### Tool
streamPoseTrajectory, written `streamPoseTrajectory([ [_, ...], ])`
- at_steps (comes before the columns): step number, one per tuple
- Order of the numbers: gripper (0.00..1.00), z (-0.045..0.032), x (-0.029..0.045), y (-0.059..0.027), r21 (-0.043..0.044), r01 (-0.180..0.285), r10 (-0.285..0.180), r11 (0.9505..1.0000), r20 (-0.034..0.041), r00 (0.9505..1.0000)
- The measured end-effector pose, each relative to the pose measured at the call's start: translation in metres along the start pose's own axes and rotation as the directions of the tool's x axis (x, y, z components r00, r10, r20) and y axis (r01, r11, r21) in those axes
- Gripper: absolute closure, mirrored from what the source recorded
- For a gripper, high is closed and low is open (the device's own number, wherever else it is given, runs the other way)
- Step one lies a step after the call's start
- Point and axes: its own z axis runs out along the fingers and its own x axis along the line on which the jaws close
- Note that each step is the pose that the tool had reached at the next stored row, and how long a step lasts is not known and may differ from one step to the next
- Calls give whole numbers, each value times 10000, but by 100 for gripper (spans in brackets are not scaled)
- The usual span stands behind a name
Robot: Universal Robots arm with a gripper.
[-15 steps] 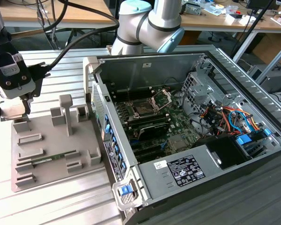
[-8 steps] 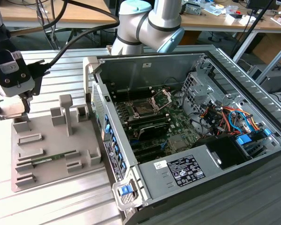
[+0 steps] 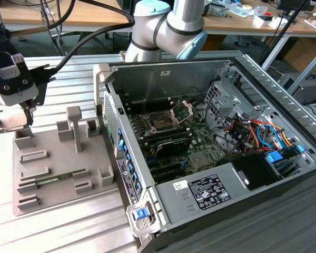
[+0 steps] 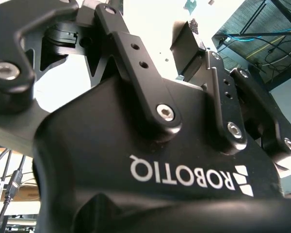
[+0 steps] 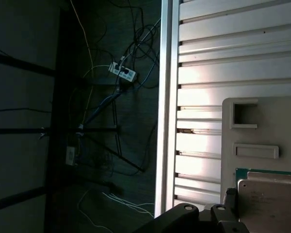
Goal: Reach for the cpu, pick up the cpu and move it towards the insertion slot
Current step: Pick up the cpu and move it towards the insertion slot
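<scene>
Gripper (image 3: 13,120) at corner of grey fixture tray (image 3: 58,163), exterior view's left, astride cpu (image 5: 269,206). Clamped, not loose. Judgement: reach done, lift done, carry outstanding. Insertion slot (image 3: 161,122) sits well apart, inside open computer case (image 3: 263,89). White lettering on gripper body and printed stickers (image 3: 210,191) on case, not read out.

The silver arm (image 3: 174,23) has pale blue joint caps (image 3: 194,46), black cables (image 3: 89,37) and a black screw-studded hand (image 4: 150,29).
</scene>
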Motion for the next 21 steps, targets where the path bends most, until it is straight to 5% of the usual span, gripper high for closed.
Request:
streamPoseTrajectory([
  [21,45,-66,0,3,-1,0,0,10000,1,10000],
])
